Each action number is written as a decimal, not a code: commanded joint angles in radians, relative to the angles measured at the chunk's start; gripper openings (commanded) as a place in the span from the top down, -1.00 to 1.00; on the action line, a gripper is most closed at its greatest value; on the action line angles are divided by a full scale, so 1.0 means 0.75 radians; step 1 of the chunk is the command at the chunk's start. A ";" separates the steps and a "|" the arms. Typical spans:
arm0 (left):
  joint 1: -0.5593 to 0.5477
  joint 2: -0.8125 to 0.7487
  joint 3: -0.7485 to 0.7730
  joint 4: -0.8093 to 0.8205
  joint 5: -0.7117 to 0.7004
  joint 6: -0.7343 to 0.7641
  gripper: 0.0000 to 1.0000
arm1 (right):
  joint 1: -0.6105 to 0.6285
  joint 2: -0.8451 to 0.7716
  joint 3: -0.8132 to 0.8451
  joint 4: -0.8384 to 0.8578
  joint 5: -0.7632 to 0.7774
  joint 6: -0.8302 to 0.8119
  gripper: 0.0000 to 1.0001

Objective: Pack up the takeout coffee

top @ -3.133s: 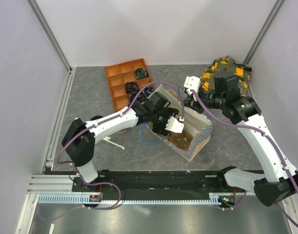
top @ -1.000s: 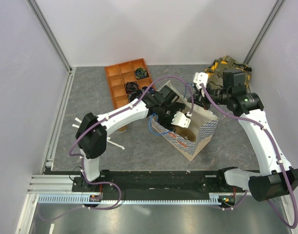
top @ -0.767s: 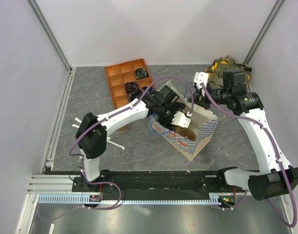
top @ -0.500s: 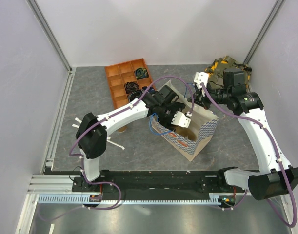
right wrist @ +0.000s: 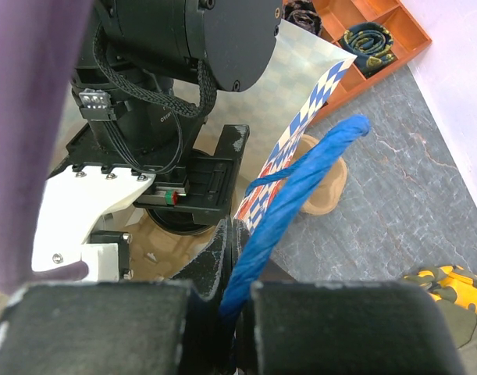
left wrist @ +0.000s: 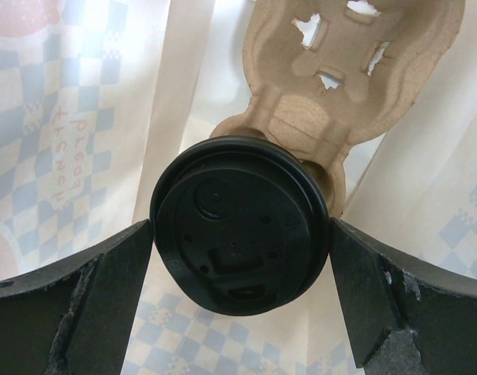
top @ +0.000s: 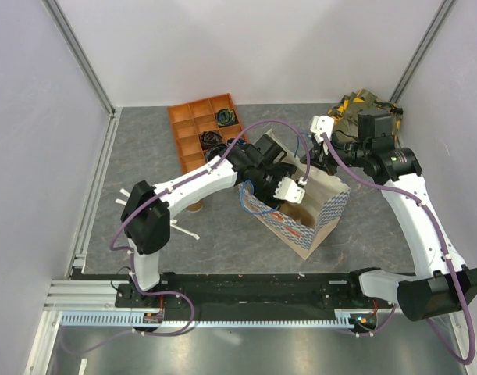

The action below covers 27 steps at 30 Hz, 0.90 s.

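The takeout coffee shows in the left wrist view as a round black lid, seated in a brown cardboard cup carrier inside the checkered paper bag. My left gripper reaches down into the bag. Its fingers are open on both sides of the lid. My right gripper is shut on the bag's blue rope handle at the bag's far rim, holding the bag open. The cup's brown body is hidden under the lid.
An orange compartment tray with rolled-up cloths stands at the back left. A camouflage pouch lies at the back right. A tan cup stands left of the bag. White plastic cutlery lies near the left arm.
Since three seconds ago the left gripper has opened a little wider, and the bag has shifted right. In the last half second it edged slightly up and left. The right arm held still.
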 commanded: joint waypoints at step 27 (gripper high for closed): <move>0.019 -0.095 0.099 -0.133 0.079 0.014 -0.99 | -0.011 0.022 -0.010 0.039 -0.082 -0.057 1.00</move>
